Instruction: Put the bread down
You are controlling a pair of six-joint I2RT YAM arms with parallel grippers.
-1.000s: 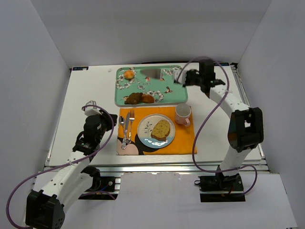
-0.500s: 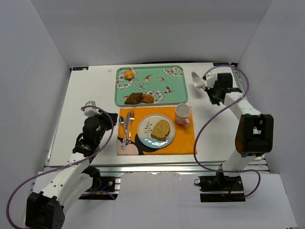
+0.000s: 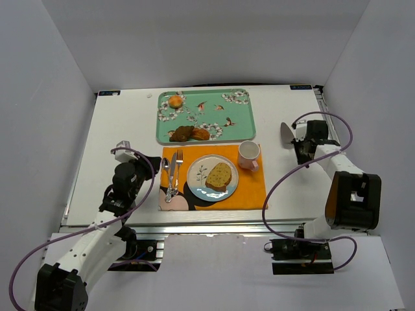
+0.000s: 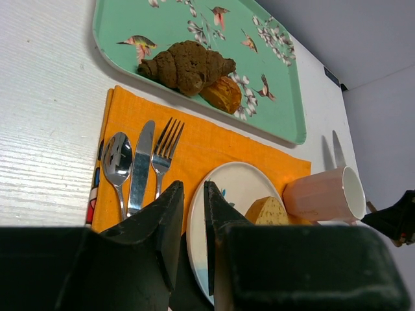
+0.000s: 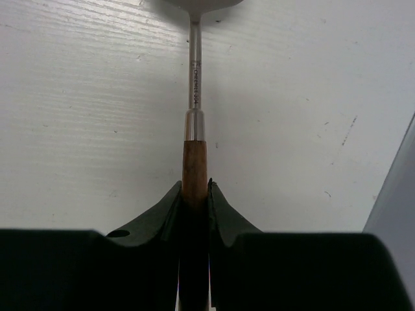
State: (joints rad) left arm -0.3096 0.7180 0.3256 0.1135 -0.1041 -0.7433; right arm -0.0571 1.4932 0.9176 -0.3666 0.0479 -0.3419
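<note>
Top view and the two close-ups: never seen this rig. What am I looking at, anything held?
Two robot arms, bolted at the near table edge. The wide picture is from a fixed camera above and behind them; each close-up is from a wrist camera looking along that arm's hand. On the table: an orange placemat with cutlery, a plate carrying the bread, a pink mug; behind, a green tray with a bun and brown pastries. The left hand is slightly open, empty. The right hand is shut on a serving spatula by its wooden handle, right of the mat.
</note>
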